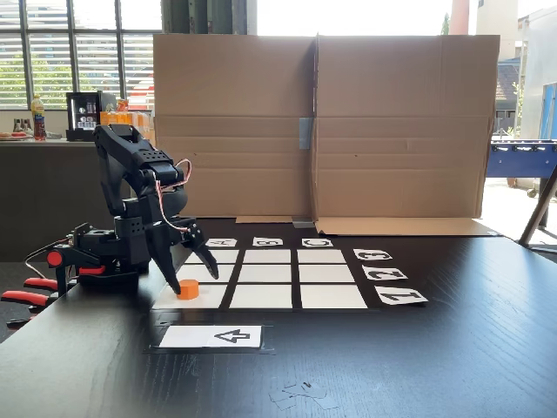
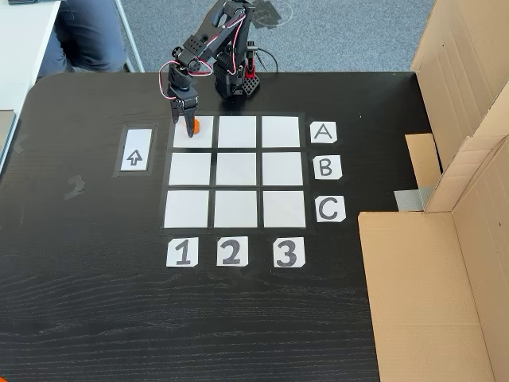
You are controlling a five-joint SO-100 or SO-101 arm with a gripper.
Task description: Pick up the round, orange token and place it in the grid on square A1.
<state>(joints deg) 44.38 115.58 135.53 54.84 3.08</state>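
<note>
The orange token [image 1: 188, 289] [image 2: 192, 126] stands upright on square A1 [image 1: 211, 299] [image 2: 203, 138], near that square's edge toward the arm base. This is the corner of the grid [image 1: 270, 274] [image 2: 236, 169] closest to the arm. My gripper [image 1: 191, 277] [image 2: 189, 119] points down over the token with its jaws open. One black finger stands on each side of the token in a fixed view, and the left one is close to it. Whether a finger touches it I cannot tell.
A white arrow card [image 1: 224, 336] [image 2: 134, 157] lies beside the grid near A1. Letter cards [image 2: 324, 169] and number cards [image 2: 230, 251] edge the grid. A tall cardboard wall [image 1: 322, 122] [image 2: 445, 239] borders one side. Red clamps [image 1: 26, 296] hold the arm base. A seated person [image 2: 87, 32] is beyond the table.
</note>
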